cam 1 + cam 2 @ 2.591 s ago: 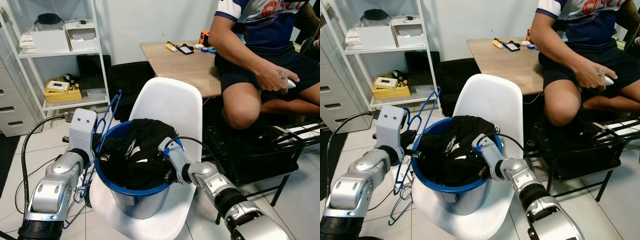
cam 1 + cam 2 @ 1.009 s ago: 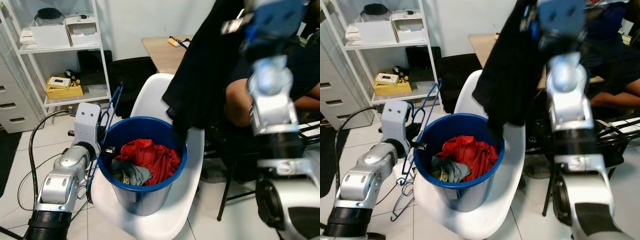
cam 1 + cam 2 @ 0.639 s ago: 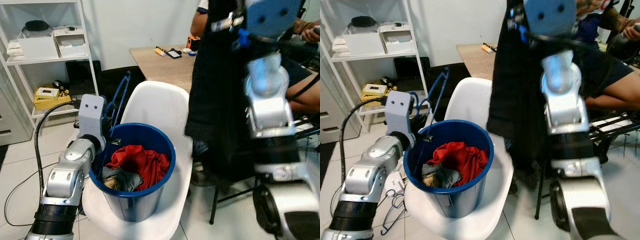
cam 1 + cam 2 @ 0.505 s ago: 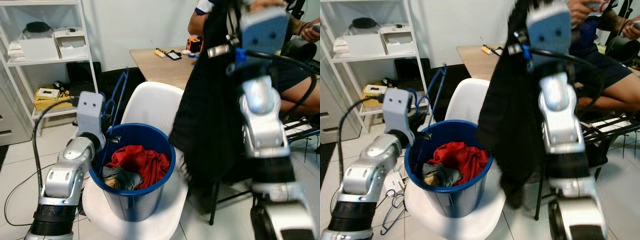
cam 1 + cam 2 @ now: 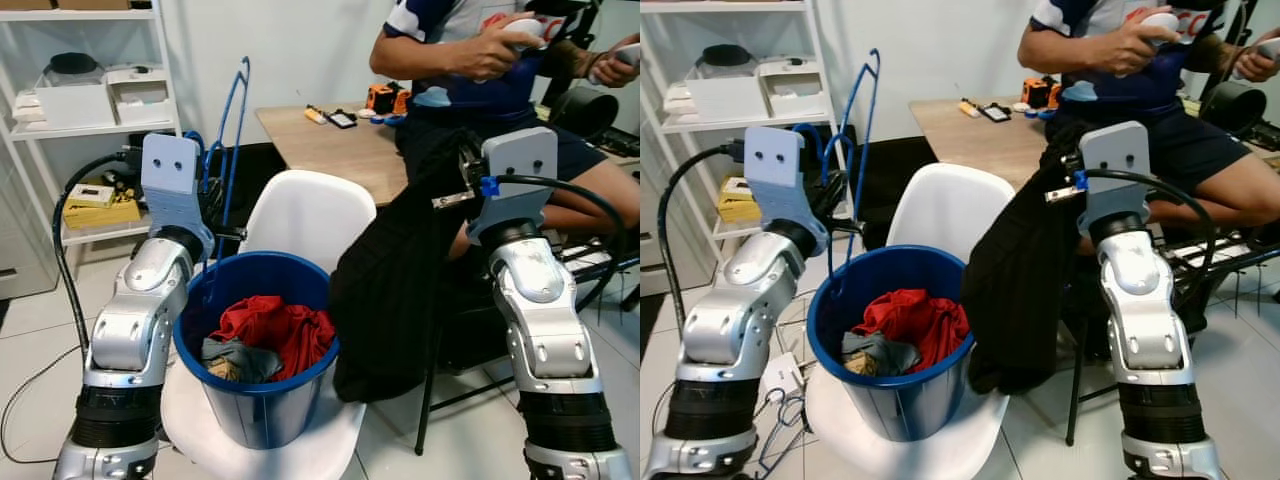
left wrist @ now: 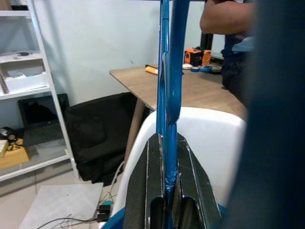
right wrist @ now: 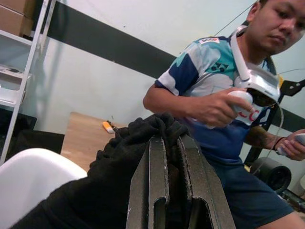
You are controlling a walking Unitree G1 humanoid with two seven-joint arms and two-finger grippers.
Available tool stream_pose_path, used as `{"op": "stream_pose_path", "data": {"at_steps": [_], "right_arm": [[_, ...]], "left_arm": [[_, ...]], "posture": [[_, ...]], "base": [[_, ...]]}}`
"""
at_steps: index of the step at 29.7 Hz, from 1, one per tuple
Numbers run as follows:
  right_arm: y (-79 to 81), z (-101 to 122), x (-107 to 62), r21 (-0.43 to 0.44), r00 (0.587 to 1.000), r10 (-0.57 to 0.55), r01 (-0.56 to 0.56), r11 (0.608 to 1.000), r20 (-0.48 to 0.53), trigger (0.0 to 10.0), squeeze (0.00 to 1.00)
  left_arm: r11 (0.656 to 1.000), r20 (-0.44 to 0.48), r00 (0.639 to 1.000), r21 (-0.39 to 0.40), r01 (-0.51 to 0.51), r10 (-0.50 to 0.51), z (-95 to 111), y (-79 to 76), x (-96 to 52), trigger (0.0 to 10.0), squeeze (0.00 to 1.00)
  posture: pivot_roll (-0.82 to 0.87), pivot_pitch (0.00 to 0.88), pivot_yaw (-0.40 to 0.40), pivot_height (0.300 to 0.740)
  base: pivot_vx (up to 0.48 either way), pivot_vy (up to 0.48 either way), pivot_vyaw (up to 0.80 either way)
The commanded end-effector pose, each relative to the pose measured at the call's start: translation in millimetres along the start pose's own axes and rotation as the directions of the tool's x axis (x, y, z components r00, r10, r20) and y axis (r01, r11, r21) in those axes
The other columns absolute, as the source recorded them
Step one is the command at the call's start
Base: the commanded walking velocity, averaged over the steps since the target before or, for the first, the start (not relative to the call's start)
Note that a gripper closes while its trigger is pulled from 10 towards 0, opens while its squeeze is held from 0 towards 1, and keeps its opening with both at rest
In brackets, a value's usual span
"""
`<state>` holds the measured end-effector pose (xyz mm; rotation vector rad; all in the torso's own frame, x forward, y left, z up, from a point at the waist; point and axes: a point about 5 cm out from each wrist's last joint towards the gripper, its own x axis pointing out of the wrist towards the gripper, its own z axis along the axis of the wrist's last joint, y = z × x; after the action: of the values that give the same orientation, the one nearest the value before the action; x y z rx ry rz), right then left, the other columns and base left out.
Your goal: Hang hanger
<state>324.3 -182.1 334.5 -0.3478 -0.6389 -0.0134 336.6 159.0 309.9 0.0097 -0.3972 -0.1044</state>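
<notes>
Left eye view: my left gripper (image 5: 215, 215) holds a thin blue wire hanger (image 5: 236, 130) upright beside the round blue plastic bucket (image 5: 255, 400), which sits on a white moulded chair (image 5: 310, 215) with red and grey clothes left inside. My right gripper (image 5: 455, 190) lifts a limp black garment (image 5: 390, 290) clear of the bucket, its hem draping over the seat edge. Hanger and garment are well apart, so I judge the dressing and the hanging itself not yet done. A seated person (image 5: 480, 60) holds controllers beside a wooden desk (image 5: 330, 145).

Right eye view: same scene, with white shelving (image 5: 730, 90) standing behind my left arm.

Left wrist view: my two black fingers (image 6: 152, 186) are pressed together on the hanger's blue wire, which runs straight up between them.

Right wrist view: my fingers (image 7: 157, 191) are clamped nearly closed on a bunched fold of the black cloth, which humps over their tips.
</notes>
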Motion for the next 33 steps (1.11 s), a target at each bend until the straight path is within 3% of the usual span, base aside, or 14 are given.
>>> {"op": "stream_pose_path", "data": {"at_steps": [1,4,19,33], "right_arm": [[-2.5,11,-0.4,0.012,0.999,-0.008,0.007,1.000,0.041,10.0,0.00],[4.7,11,-1.4,0.068,1.000,0.006,-0.008,0.998,0.029,10.0,0.00],[9.8,8,-5.4,0.064,1.000,0.026,-0.027,0.998,0.006,10.0,0.00],[13.2,6,-6.5,0.080,0.999,0.036,-0.036,0.996,0.000,10.0,0.00]], "left_arm": [[1.000,0.005,1.000,-0.015,0.000,0.000,0,-2.3,1.7,10.0,0.00],[1.000,0.004,1.000,-0.014,-0.013,0.013,0,0.5,1.5,10.0,0.00],[1.000,-0.004,1.000,-0.021,-0.016,0.016,-4,-0.9,1.9,10.0,0.00],[1.000,-0.013,1.000,-0.017,-0.018,0.017,-5,-0.3,1.7,10.0,0.00]], "posture": [[-0.10,0.106,-0.050,0.740],[-0.09,0.111,-0.051,0.740],[-0.09,0.130,-0.046,0.740],[-0.09,0.136,-0.048,0.740]], "base": [[0.000,0.000,0.00],[0.000,0.000,0.00],[0.000,0.000,0.00],[-0.338,0.000,0.00]]}}
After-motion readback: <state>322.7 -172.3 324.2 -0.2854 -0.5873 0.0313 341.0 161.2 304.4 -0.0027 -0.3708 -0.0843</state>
